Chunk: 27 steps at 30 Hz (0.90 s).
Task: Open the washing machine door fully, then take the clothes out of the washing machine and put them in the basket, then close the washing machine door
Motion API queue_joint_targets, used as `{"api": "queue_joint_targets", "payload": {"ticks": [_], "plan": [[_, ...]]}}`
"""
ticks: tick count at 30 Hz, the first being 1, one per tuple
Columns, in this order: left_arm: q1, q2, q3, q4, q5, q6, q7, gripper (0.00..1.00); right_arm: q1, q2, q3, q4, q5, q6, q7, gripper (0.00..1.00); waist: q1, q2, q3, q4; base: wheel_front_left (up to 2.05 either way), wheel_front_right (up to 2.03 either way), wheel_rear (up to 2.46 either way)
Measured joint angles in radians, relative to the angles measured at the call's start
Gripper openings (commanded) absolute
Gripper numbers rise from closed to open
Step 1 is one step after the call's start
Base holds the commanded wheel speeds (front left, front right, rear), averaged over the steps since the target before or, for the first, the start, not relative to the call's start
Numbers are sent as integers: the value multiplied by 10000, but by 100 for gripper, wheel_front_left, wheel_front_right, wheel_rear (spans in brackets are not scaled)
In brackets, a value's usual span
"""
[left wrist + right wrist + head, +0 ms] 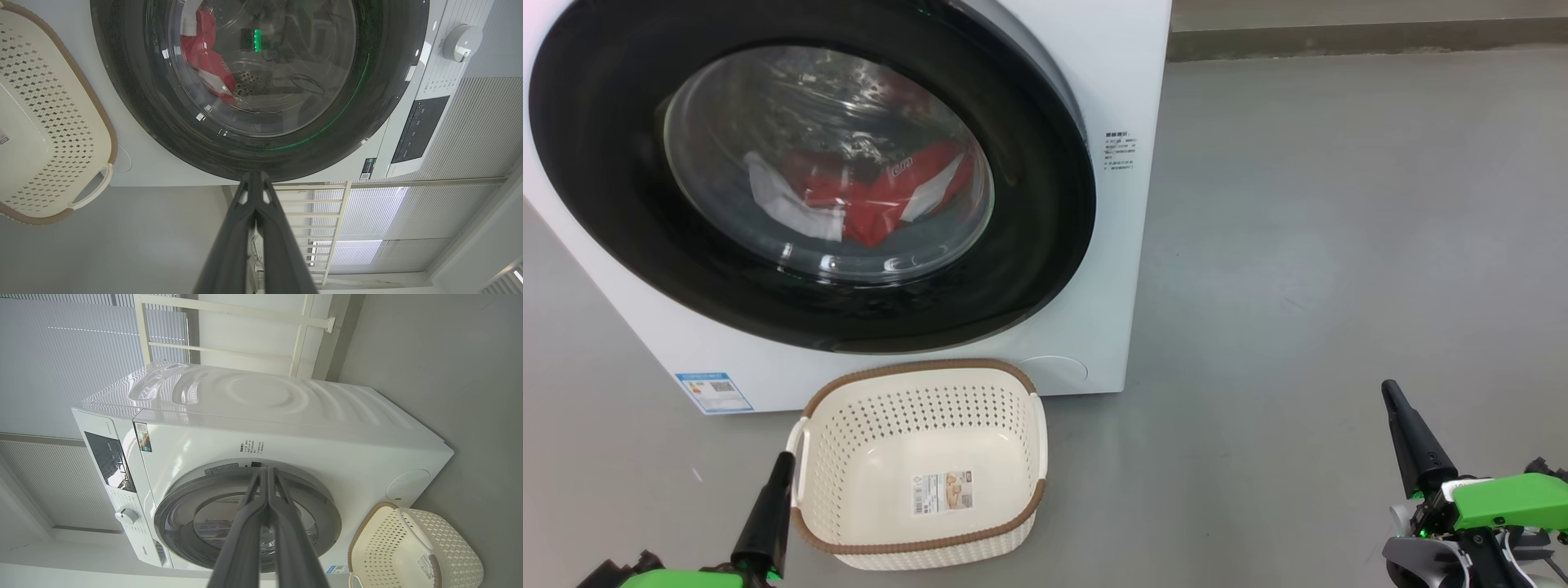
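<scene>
The head view looks down from close above at the washing machine door (825,171) and the basket (931,408). The left wrist view, turned on its side, sits very near the door, and the right wrist view, turned the other way, looks from farther back at the whole washing machine (286,428). All three see the door and the basket.

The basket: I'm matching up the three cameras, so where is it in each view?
Head view: basket bottom centre, below the washing machine door.
Left wrist view: basket at left edge, door right of it.
Right wrist view: basket bottom right corner, door left of it.
Shared landmark: the door.
</scene>
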Motion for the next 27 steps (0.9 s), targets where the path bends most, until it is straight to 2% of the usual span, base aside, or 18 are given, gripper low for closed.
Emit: {"api": "queue_joint_targets", "payload": {"ticks": [11, 12, 17, 27], "plan": [[0, 0, 2, 0, 2, 0, 0, 0, -1, 4, -10, 0, 0, 0, 0, 0, -1, 0, 0, 0, 0, 0, 0], [2, -2, 0, 10, 2, 0, -2, 100, 1, 6, -6, 12, 0, 0, 0, 100, 0, 0, 0, 0, 0, 0, 0], [469, -230, -105, 652, 4, 4, -4, 100, 489, 274, 98, 713, 4, 0, -2, 100, 0, 0, 4, 0, 0, 0, 0], [528, -213, -174, 531, 261, 8, -251, 100, 601, 259, 270, 640, -65, 0, -270, 100, 2, 0, -1, 30, 0, 0, 0]]}}
